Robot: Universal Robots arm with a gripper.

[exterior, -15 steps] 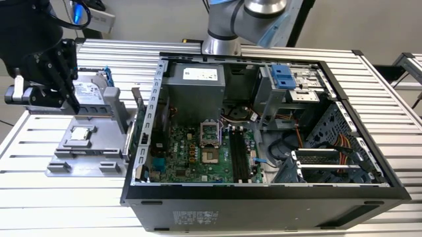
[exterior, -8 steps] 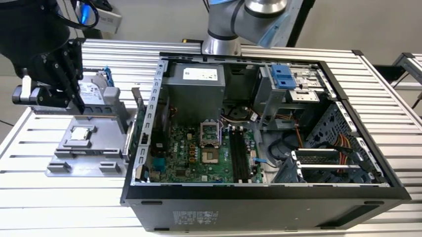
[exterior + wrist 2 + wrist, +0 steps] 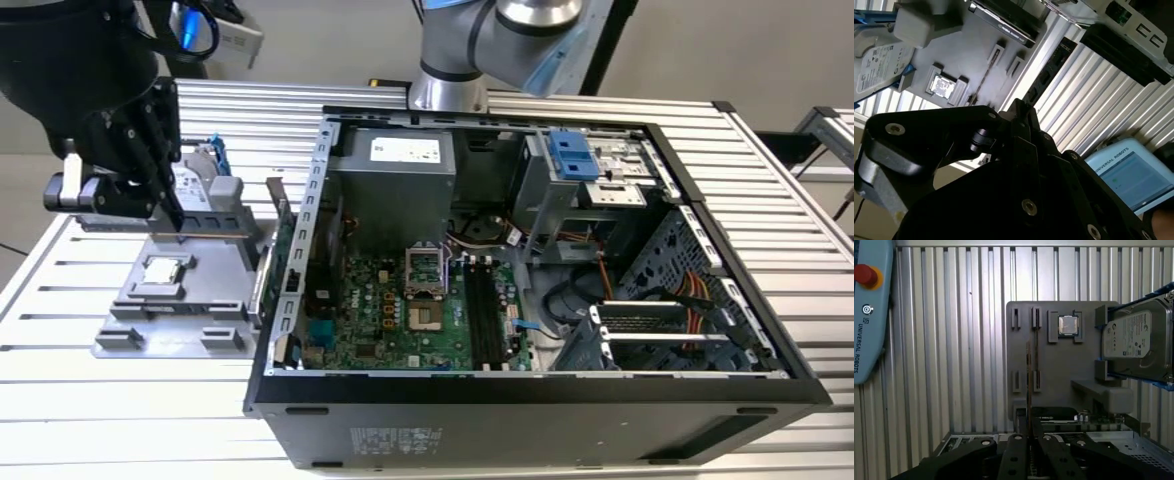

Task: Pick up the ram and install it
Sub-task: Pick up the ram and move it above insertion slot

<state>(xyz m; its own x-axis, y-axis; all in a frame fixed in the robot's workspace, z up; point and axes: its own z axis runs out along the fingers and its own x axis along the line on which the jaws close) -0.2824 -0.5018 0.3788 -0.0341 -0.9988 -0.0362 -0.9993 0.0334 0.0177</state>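
Slats of ribbed aluminium form the table [image 3: 54,390], where a grey fixture plate [image 3: 174,325] lies just beside the open computer case [image 3: 534,395], on the exterior view's left. The black gripper [image 3: 171,225] hangs over that plate. Its fingers are drawn in to a narrow slit and pinched on the ram [image 3: 211,237], which in the exterior view reads as a thin brownish line reaching from the fingertips toward the case. In the first wrist view the ram [image 3: 1028,385] is seen edge-on, a slim strip running straight out from between the two fingers of the gripper [image 3: 1030,437]. It crosses the fixture plate [image 3: 1054,370] between its small holder blocks; it is held well above the plate. A processor chip [image 3: 1068,325] rests in a pocket on the plate, and the silver hard drive [image 3: 1134,340] with blue rails lies flat in a holder on the same plate. Inside the case the motherboard [image 3: 387,310] lies flat, its long black slots [image 3: 483,310] well apart from the ram.
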